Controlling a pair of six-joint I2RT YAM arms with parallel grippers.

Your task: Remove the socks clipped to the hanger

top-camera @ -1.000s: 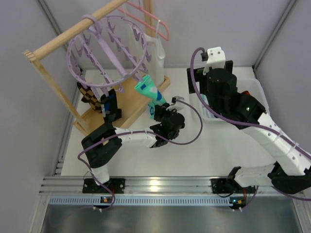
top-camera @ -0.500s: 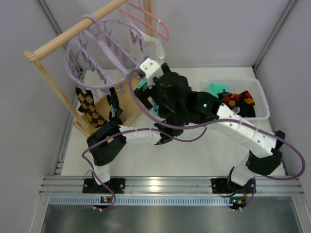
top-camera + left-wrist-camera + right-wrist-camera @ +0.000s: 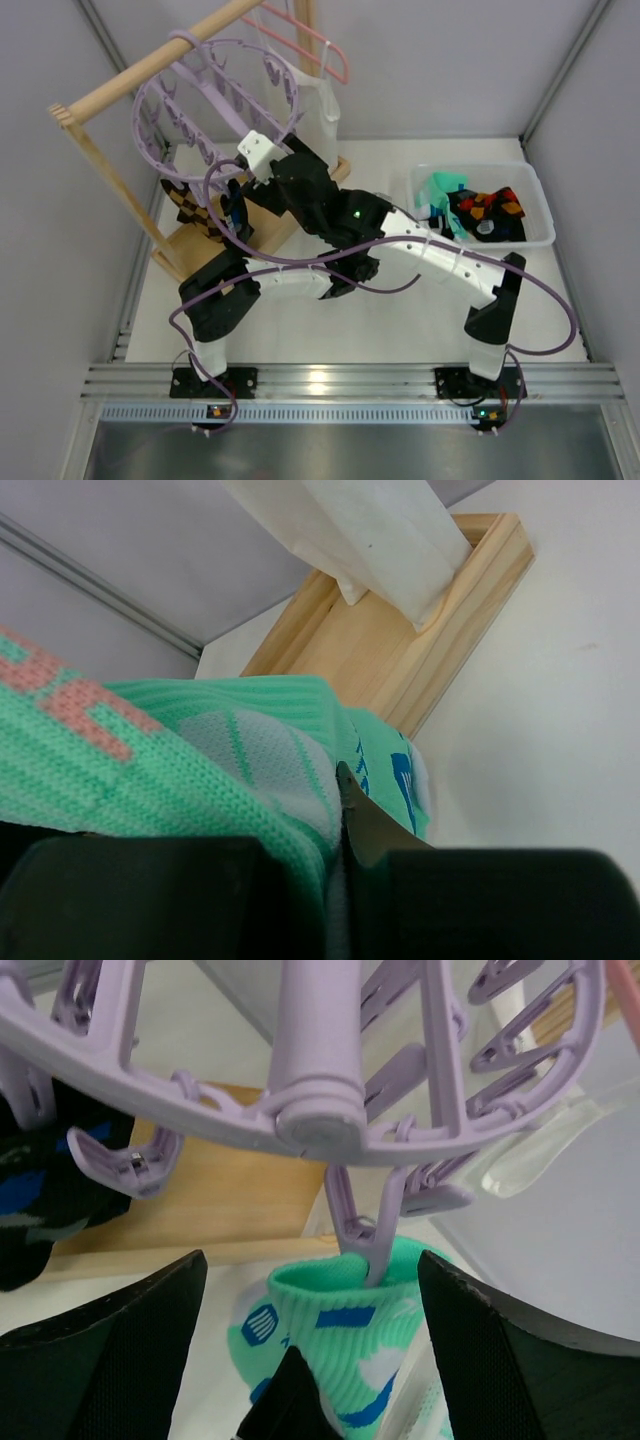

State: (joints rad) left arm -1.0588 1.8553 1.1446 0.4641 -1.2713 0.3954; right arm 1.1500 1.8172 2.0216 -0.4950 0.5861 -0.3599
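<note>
Lavender, the hanger (image 3: 140, 135) hung from the rail (image 3: 150, 70); from above, the right arm (image 3: 440, 255) had swung from the bin (image 3: 535, 200) to under its ring. The left gripper (image 3: 335, 850) clamped the mint sock (image 3: 200, 770) in its own view. The right gripper (image 3: 310, 1265) stood wide astride the clip (image 3: 365, 1235) holding that sock, already closing.

Cam setup: one overhead, two super-close wrist cams

Top cam looks down on everything from up high. Left wrist is jammed against the mint-green sock (image 3: 200, 770), facing the wooden base (image 3: 400, 640). Right wrist peers up under the lavender hanger (image 3: 318, 1110) and catches both too.
</note>
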